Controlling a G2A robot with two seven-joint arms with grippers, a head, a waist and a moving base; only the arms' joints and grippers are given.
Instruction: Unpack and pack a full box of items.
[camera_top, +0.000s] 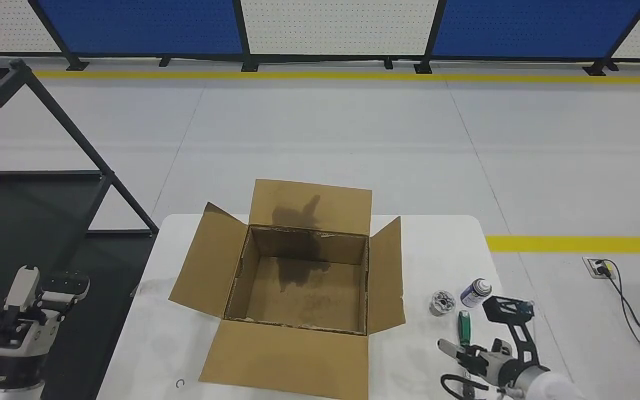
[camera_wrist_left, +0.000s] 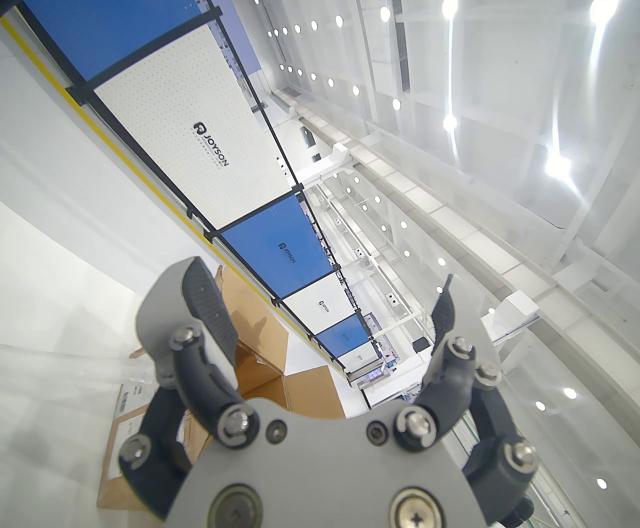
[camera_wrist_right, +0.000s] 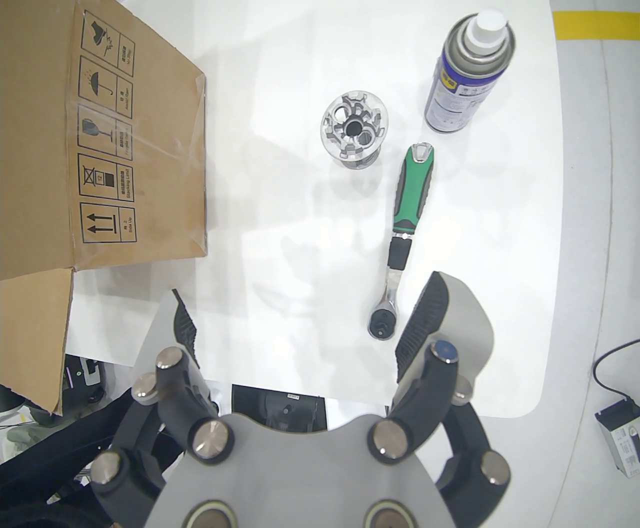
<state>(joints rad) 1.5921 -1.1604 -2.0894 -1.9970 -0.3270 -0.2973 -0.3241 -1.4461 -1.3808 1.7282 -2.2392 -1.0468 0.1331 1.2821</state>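
The right hand (camera_wrist_right: 305, 300) hangs with its fingers spread wide and nothing between them, over the near edge of the white surface (camera_top: 440, 250), at the lower right of the top view. Just beside it lies a green-handled ratchet (camera_wrist_right: 412, 195). Near the handle's far end stand a metal spool (camera_wrist_right: 355, 130) and a spray can (camera_wrist_right: 462, 85). The cardboard box (camera_top: 310, 205) sits mid-frame, flaps folded outward. The left hand (camera_wrist_left: 320, 280), equally wide and holding nothing, is at the lower left, off the surface and angled toward the ceiling.
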